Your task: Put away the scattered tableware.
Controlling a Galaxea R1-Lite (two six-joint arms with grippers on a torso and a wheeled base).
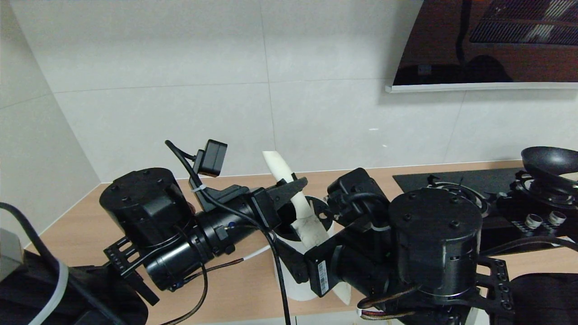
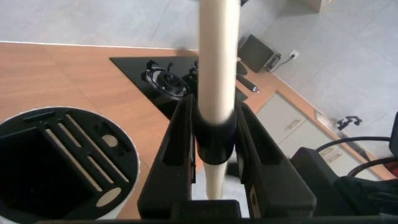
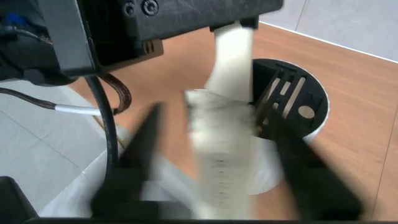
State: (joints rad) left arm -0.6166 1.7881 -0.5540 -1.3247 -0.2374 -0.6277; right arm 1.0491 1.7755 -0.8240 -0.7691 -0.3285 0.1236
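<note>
The spatula (image 1: 311,228) hangs tilted, handle up, by the white holder (image 1: 295,286), its blade in front of the slotted black top. The left gripper (image 2: 216,134) is pinching its handle. The right gripper (image 3: 221,171) stands spread, one finger on each side of the blade; contact cannot be told. The holder sits on the wooden worktop (image 1: 239,289), with the hob (image 1: 451,180) near.

The wooden tabletop (image 1: 86,225) runs to a tiled wall. A white round holder (image 1: 295,289) with a black slotted top stands near its front edge. To the right lies a black hob (image 1: 456,178), which bears a dark pan (image 1: 548,160).
</note>
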